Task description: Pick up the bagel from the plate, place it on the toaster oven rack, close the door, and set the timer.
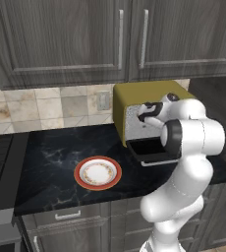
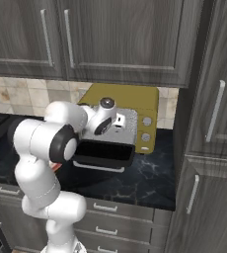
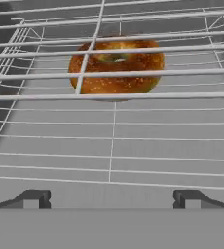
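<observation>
The black marble counter [image 1: 56,152] is backed by a tiled wall [image 1: 46,106]; the gripper [image 3: 111,199] is spread wide, empty, before the bagel [image 3: 116,65] on the toaster oven rack [image 3: 114,141].

Kitchen: grey cabinets [image 1: 61,39], tiled backsplash [image 1: 46,106], black marble counter [image 1: 56,152], toaster oven [image 1: 144,101].

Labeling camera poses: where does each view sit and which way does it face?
Left base view: behind-left, looking down on plate, toaster oven; arm at lower right.
Right base view: behind-right, same oven, open door; arm at lower left.
Hand view: inside the oven, facing bagel on toaster oven rack; open end effector tips at bottom.
Both base views share oven and arm.
</observation>
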### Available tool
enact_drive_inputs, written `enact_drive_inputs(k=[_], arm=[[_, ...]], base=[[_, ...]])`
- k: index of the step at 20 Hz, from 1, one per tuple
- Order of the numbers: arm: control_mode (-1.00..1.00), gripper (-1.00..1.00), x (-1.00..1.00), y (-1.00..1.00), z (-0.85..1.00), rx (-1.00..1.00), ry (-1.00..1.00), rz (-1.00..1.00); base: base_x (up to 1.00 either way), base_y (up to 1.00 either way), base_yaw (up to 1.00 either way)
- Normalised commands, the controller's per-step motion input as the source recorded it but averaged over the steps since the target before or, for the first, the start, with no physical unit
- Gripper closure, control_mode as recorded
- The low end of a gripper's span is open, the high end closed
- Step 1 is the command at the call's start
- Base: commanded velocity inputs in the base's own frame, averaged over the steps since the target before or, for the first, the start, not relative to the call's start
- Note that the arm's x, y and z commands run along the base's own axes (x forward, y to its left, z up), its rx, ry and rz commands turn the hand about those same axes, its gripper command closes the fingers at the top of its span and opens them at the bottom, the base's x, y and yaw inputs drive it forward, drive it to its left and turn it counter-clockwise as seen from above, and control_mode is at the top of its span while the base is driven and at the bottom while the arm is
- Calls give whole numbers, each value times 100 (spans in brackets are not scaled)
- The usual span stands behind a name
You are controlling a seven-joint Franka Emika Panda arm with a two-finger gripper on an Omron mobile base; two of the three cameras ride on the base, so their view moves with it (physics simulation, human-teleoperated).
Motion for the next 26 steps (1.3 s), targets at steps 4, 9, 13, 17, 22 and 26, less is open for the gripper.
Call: enact_drive_inputs(k=[4, 9, 13, 17, 22, 26], arm=[[-100, -100, -46, -48, 19, 11, -21, 0], [-100, -100, -53, -39, 31, 9, -16, 0], [-100, -100, -56, -31, 44, 0, 1, 0], [-100, -100, -61, -39, 22, 0, 17, 0], [-100, -100, -68, -41, 0, -1, 12, 0], [-100, -100, -85, -35, -2, -1, 1, 0]], base=[[0, 0, 0], [0, 0, 0], [0, 0, 0], [0, 0, 0], [0, 0, 0], [0, 0, 0]])
